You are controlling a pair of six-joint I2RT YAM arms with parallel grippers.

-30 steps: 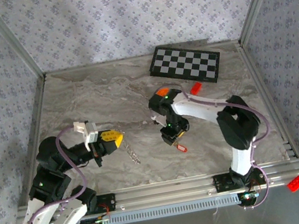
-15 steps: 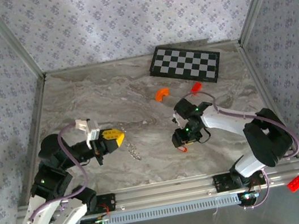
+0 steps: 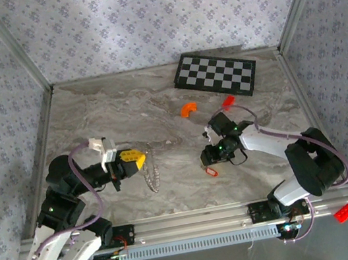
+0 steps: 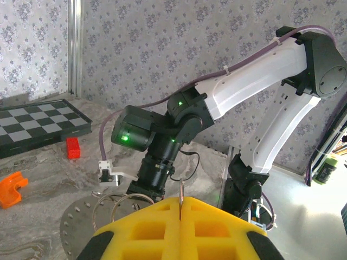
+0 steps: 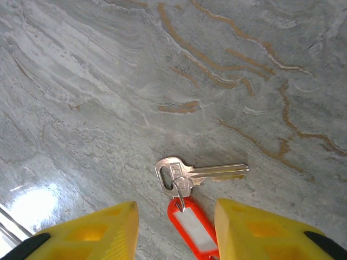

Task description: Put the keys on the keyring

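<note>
Keys (image 5: 187, 174) of flat silvery metal, joined to a red plastic tag (image 5: 194, 233), lie flat on the grey marbled bench (image 5: 97, 81). They sit between the spread yellow fingers (image 5: 92, 233) of my right tool (image 5: 174, 216), which is released and holds nothing. I judge them light, stiff and slick, and too flush with the bench to pinch by the blades. The thicker tag looks the better hold. My left tool (image 3: 137, 159) is clenched on the keyring (image 3: 150, 172), whose flat grey metal disc dangles and will probably swing.
</note>
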